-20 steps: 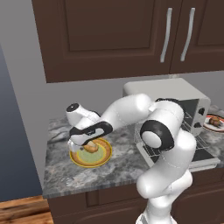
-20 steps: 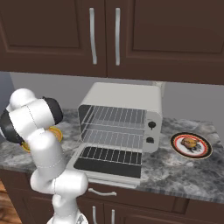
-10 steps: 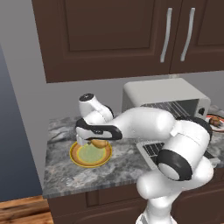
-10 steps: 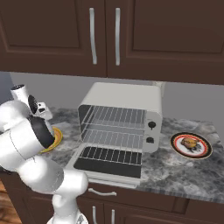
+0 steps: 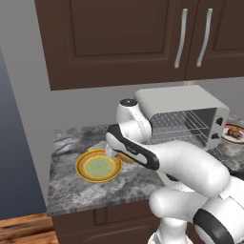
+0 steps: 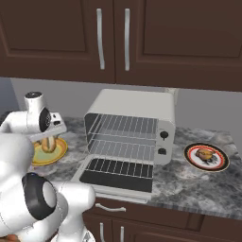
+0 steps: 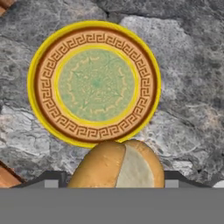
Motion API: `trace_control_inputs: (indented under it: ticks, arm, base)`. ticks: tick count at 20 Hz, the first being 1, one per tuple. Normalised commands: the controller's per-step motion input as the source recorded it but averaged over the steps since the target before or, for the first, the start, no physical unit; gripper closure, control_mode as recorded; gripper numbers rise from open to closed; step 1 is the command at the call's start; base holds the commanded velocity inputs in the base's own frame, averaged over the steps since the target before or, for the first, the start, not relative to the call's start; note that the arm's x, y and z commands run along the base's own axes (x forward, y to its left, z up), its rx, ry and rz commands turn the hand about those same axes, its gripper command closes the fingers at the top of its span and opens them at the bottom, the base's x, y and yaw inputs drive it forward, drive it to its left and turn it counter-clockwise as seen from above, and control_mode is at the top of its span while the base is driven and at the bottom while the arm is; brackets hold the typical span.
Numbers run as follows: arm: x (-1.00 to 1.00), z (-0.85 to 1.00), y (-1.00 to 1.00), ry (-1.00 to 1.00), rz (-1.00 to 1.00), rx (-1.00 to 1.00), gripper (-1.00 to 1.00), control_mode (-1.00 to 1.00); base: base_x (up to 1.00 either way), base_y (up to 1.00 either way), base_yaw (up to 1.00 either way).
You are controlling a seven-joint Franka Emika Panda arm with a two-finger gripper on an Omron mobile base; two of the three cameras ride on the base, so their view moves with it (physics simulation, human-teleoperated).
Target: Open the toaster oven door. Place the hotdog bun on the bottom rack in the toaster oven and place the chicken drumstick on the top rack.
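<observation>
- Done so far: toaster oven door [image 6: 116,176] folded down flat in front of the toaster oven [image 6: 130,125], both wire shelves bare.
- Underway: hotdog bun [image 7: 117,165] lifted clear of the yellow patterned plate [image 7: 94,83], pinched in the jaws of the gripper [image 6: 47,142] and hanging above the plate's oven-side rim, left of the toaster oven.
- Left to do: carry the bun to the bottom rack [image 6: 124,149] and release it; then fetch the chicken drumstick [image 6: 205,154] from the dark-rimmed plate [image 6: 206,157] right of the toaster oven, on the grey stone surface [image 6: 198,184], and set it on the top rack [image 6: 126,126].
- Judged roughly a third through: door step finished, first item in transit, second untouched.
- Hand view: plate under the bun bare, bun's pale split face turned toward the camera; fingertips visible at the bottom edge there.
- Right base view: bun seen from the side between the jaws, plus open oven interior and drumstick plate.
- Left base view: bun mostly hidden behind the forearm, yellow plate [image 5: 98,166] plain to see beside the toaster oven, drumstick plate only at the frame edge.
</observation>
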Motion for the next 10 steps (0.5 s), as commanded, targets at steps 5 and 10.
trace_control_inputs:
  ticks: [5,10]
  arm:
    - [-0.31,0.30,-0.72,0.00,0.03,0.07,1.00,-1.00]
    - [-0.19,0.20,-0.63,0.00,0.24,0.00,1.00,-1.00]
  base:
    - [0.00,0.00,0.00]
    - [0.00,0.00,0.00]
